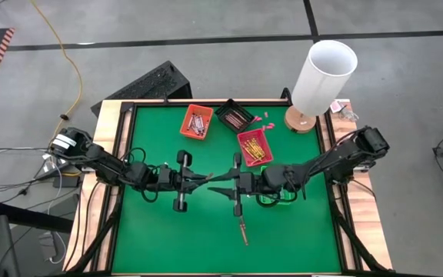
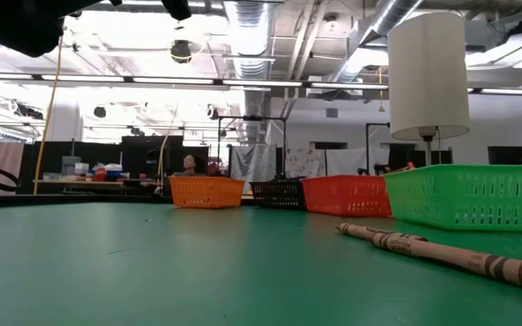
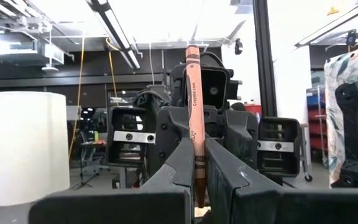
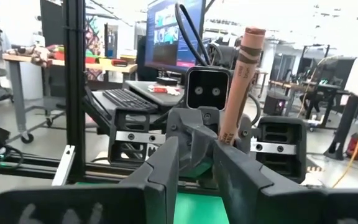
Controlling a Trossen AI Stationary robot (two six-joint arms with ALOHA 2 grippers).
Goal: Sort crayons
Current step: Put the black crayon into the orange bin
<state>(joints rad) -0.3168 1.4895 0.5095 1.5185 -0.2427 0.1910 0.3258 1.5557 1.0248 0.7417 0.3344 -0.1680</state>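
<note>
Above the middle of the green table my left gripper [image 1: 208, 178] [image 3: 199, 146] is shut on a peach-brown crayon [image 3: 193, 106] [image 4: 241, 81]. It meets my right gripper [image 1: 223, 188] [image 4: 197, 149] tip to tip. My right gripper is open and nothing lies in the gap between its fingers. In the right wrist view one of its fingers hides the crayon's lower part, so I cannot tell whether it touches the crayon. Another crayon [image 1: 242, 229] [image 2: 442, 252] lies flat on the table nearer the front edge. My left gripper pinches the crayon near its lower end [image 3: 196, 163] between its two fingers. The fingers come from the table's left, slanting a little upward, and lie across the crayon. The crayon stands nearly upright above the fingers, lifted clear of the table.
Four small trays stand on the table's far and right parts: orange [image 1: 196, 121], dark [image 1: 234, 115], red [image 1: 254, 146] with crayons in them, and green [image 2: 469, 195] under my right arm. A white-shaded lamp [image 1: 323, 73] stands at the far right corner. A raised black rim [image 1: 108, 154] borders the table.
</note>
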